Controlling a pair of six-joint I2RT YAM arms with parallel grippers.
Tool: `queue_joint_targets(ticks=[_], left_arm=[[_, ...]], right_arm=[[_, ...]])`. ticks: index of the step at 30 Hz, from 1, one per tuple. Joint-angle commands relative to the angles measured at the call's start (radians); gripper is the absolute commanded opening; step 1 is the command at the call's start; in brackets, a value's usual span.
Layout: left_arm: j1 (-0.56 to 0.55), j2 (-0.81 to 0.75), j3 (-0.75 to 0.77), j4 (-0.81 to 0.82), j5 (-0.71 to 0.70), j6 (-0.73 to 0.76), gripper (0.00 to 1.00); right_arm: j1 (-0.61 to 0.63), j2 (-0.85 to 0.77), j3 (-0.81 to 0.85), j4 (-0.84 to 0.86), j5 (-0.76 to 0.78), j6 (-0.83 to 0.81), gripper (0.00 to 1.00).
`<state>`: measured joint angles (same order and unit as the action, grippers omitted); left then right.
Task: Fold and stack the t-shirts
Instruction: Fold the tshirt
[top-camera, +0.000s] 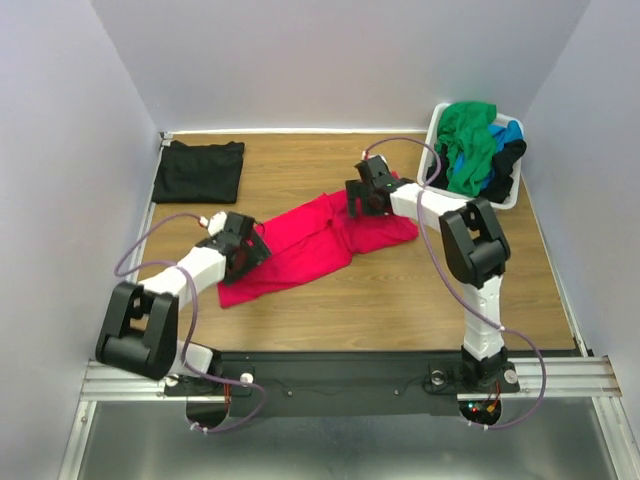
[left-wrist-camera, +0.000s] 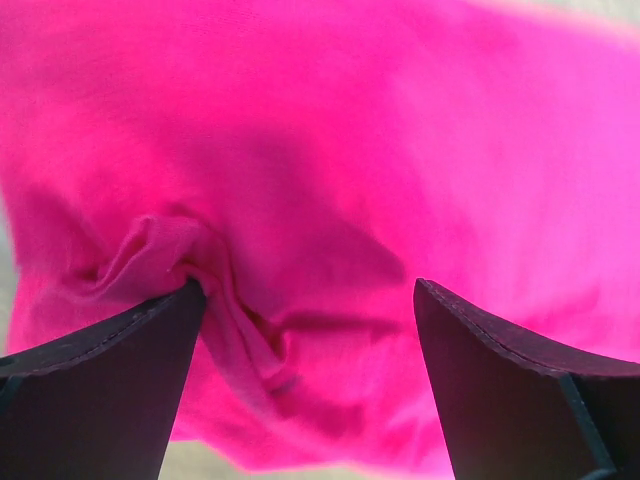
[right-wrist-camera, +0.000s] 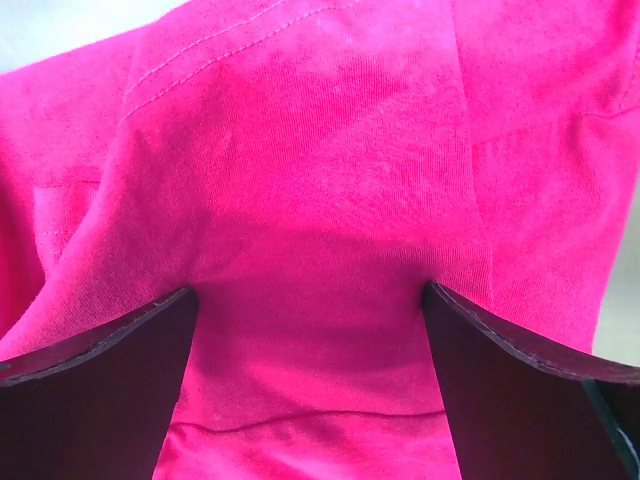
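Note:
A pinkish-red t-shirt (top-camera: 315, 240) lies crumpled across the middle of the table. My left gripper (top-camera: 252, 243) is open over the shirt's left part; in the left wrist view its fingers (left-wrist-camera: 120, 380) straddle a wrinkled fold of the red cloth (left-wrist-camera: 330, 180). My right gripper (top-camera: 367, 200) is open over the shirt's upper right part; in the right wrist view its fingers (right-wrist-camera: 510, 390) press down on either side of smooth red cloth (right-wrist-camera: 310, 200). A folded black t-shirt (top-camera: 199, 170) lies at the far left. Green (top-camera: 470, 140), blue (top-camera: 507, 131) and black (top-camera: 503, 170) shirts fill the basket.
The white laundry basket (top-camera: 440, 125) stands at the far right corner. Bare wooden table (top-camera: 400, 300) lies in front of the red shirt. Grey walls close in the table at the left, back and right.

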<state>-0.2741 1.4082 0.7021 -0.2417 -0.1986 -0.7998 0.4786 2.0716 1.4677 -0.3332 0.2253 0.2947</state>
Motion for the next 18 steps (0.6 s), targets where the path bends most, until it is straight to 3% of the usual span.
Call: queue_joint_targets(ticks=[1,5,7,11,14,18], left_arm=[[-0.123,-0.087,-0.139,-0.189,0.185,-0.235,0.98],[-0.25,-0.216,-0.228,-0.203,0.286,-0.398,0.99],[-0.353,-0.271,-0.262,-0.197,0.313,-0.505,0.98],[-0.511,-0.299,-0.283,-0.177,0.338,-0.64,0.99],[-0.641,-0.258,-0.277,-0.107,0.344,-0.731,0.99],[-0.763,-0.097,-0.205,-0.028,0.392,-0.733,0.98]], right_arm=[[-0.003,0.16,0.14,0.043,-0.13,-0.114,1.0],[-0.003,0.274,0.307,0.043,-0.221,-0.147,1.0],[-0.003,0.314,0.357,0.043,-0.341,-0.147,1.0],[-0.002,0.422,0.48,0.045,-0.489,-0.112,1.0],[0.002,0.501,0.565,0.045,-0.592,-0.074,1.0],[0.02,0.567,0.644,0.046,-0.618,-0.054,1.0]])
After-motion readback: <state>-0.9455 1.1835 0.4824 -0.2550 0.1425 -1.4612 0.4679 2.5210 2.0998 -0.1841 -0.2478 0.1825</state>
